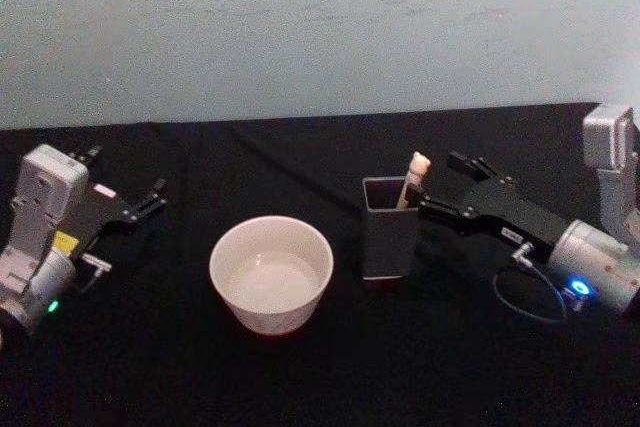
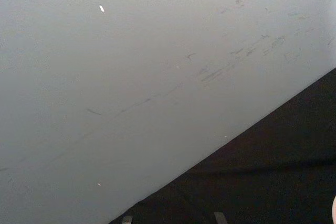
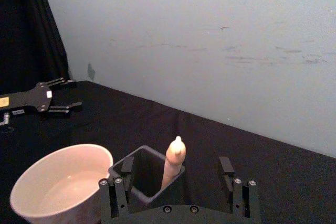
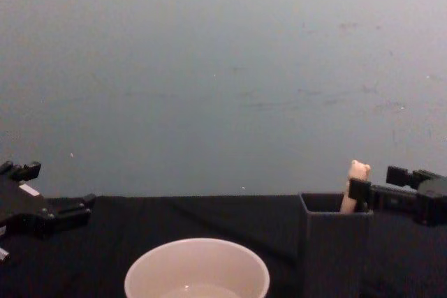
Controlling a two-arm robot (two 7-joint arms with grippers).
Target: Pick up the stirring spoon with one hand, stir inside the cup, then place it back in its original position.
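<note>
Your left claw (image 1: 125, 175) rests parked at the left edge of the bench (image 1: 300, 387), its prongs spread apart and holding nothing, well apart from everything else. Next comes the cup (image 1: 265, 319), which sits wide and low, with what looks like a little liquid inside. Just beside it stands the dark holder (image 1: 388, 242). The stirring spoon (image 1: 413, 175) is in it, leaning on the far right corner, with its bear head and a short stretch of peach handle above the rim.

Your right claw (image 1: 437, 180) is level with that exposed handle. Its prongs are apart, one on each side, and neither appears to be touching it.

Expect the spoon to be light, stiff and thin, and probably smooth enough to swivel in a loose pinch. Close on the handle just under the bear head, squarely, and keep above the holder's rim. Then lift straight up, because the hidden bowl could catch on the wall.
</note>
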